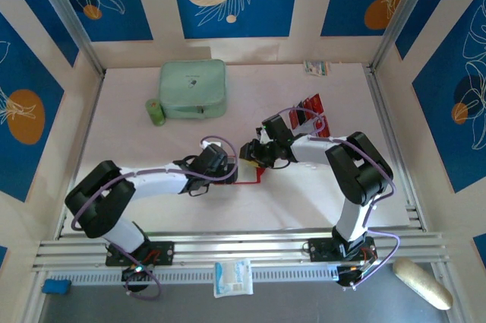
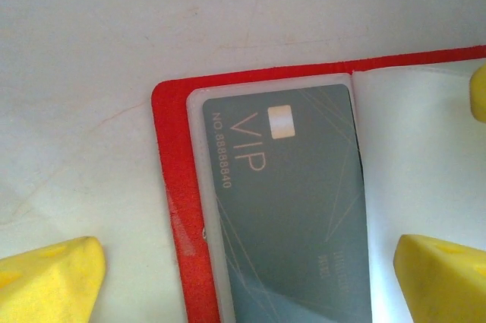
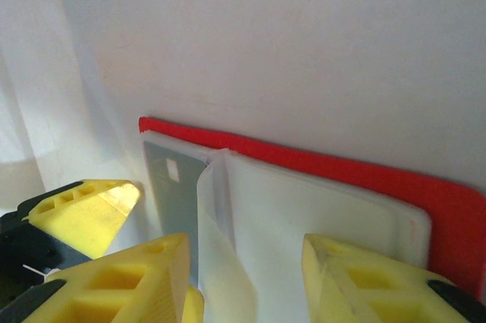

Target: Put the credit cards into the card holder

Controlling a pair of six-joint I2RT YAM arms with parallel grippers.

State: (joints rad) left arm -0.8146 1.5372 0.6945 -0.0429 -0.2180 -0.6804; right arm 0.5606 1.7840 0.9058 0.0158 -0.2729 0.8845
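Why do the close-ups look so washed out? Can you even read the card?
Left wrist: glare whitens the clear sleeve, yet the card reads VIP, a little soft. Right wrist: the near yellow fingers look blurred, and a soft shadow falls on the table at left. Top external: even light, faint shadows.

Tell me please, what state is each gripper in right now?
Left gripper: open, astride the open card holder, holding nothing.
Right gripper: open, straddling a clear sleeve, not clamped on it.
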